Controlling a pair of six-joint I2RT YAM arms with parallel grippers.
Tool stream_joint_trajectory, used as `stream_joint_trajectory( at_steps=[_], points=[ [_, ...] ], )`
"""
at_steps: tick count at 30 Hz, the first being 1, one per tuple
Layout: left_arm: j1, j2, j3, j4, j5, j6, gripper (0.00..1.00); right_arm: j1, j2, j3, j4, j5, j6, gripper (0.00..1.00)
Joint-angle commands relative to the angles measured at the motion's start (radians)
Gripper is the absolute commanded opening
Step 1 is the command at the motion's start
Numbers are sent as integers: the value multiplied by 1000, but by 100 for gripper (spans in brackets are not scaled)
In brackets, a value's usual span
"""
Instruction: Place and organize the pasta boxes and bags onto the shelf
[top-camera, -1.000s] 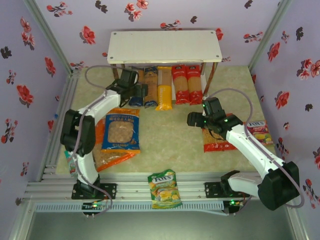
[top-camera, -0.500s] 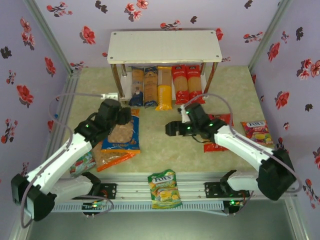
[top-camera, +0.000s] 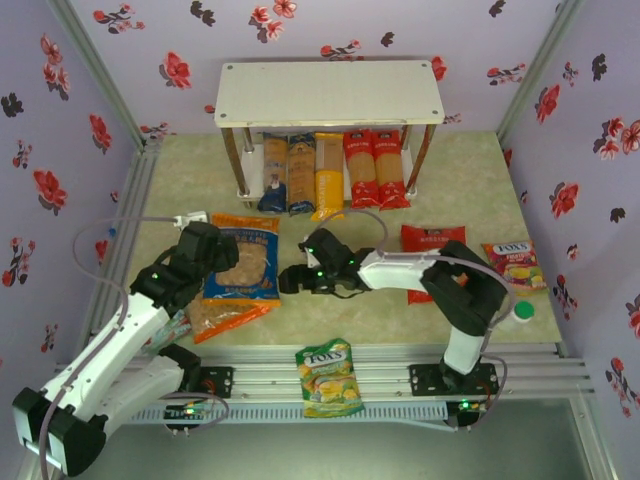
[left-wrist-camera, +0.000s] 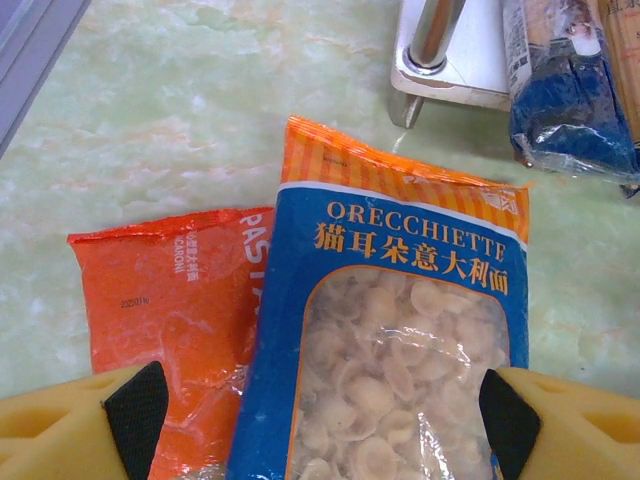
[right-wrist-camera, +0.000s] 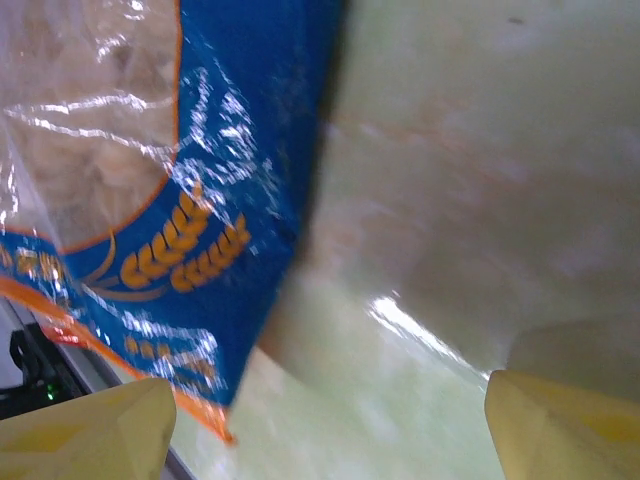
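Five pasta boxes (top-camera: 325, 172) sit on the shelf's (top-camera: 330, 92) lower board. On the table (top-camera: 470, 170) lie, among other things: orange bag (top-camera: 215, 314), blue-and-orange bag (top-camera: 243, 268), red bag (top-camera: 432, 239). The left gripper (left-wrist-camera: 315, 405) and right gripper (right-wrist-camera: 330, 410) both gape empty by the blue-and-orange bag.

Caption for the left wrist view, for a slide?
Open left gripper over the blue bag, which overlaps the orange bag; shelf post beyond.

Blurred at my right wrist, the blue-and-orange bag (right-wrist-camera: 200, 180) runs off upper left; it partly hides the orange bag (left-wrist-camera: 165, 300).
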Motion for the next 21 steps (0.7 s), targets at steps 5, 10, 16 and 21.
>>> stream_joint_trajectory(
  at_steps=[5,10,16,21],
  points=[
    [21,-54,-13,-25,7,-13,86,28,129,103,135,-75,109,80],
    [36,-79,-21,-30,9,-8,86,48,177,133,133,-89,123,79],
    [42,-81,-30,-24,18,-9,87,85,226,179,146,-125,153,77],
    [45,-85,-34,-10,25,-8,87,88,199,167,136,-110,150,59]
  ],
)
